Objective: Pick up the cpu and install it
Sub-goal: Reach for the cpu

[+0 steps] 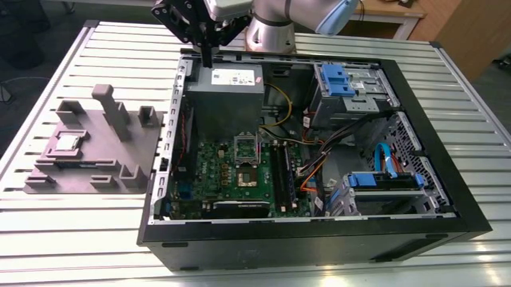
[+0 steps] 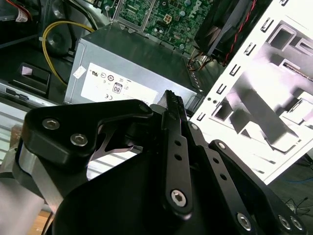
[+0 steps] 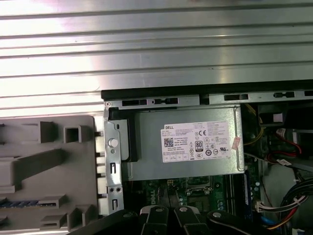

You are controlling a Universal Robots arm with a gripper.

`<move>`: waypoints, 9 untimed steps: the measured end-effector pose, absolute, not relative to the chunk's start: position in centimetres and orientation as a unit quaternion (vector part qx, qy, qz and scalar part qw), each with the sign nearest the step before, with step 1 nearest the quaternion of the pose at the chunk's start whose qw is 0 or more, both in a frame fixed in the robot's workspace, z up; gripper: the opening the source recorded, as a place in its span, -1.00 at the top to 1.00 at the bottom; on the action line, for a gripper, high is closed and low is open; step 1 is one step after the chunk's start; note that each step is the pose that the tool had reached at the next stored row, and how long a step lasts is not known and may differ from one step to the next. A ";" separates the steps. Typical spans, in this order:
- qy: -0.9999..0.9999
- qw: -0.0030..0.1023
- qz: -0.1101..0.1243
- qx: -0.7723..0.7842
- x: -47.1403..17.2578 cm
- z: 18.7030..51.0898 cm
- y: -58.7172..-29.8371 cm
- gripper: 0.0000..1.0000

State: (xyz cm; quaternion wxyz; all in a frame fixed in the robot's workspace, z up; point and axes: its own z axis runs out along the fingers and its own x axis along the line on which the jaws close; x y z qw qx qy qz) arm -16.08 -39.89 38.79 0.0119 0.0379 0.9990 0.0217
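On one grey tray [image 1: 140, 149], one cpu [image 1: 67, 142] (flat)

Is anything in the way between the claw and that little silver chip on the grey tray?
Nothing covers the cpu; its top lies bare on the grey tray. The claw hangs over the computer case's edge, and the tray's tall posts stand on the side toward it.
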 end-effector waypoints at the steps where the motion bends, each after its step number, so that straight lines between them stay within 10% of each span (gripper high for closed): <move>1: 0.999 0.012 0.022 0.038 -16.1 38.8 -39.9 0.80; 9: 0.999 0.012 0.022 0.038 -16.3 38.8 -39.9 0.80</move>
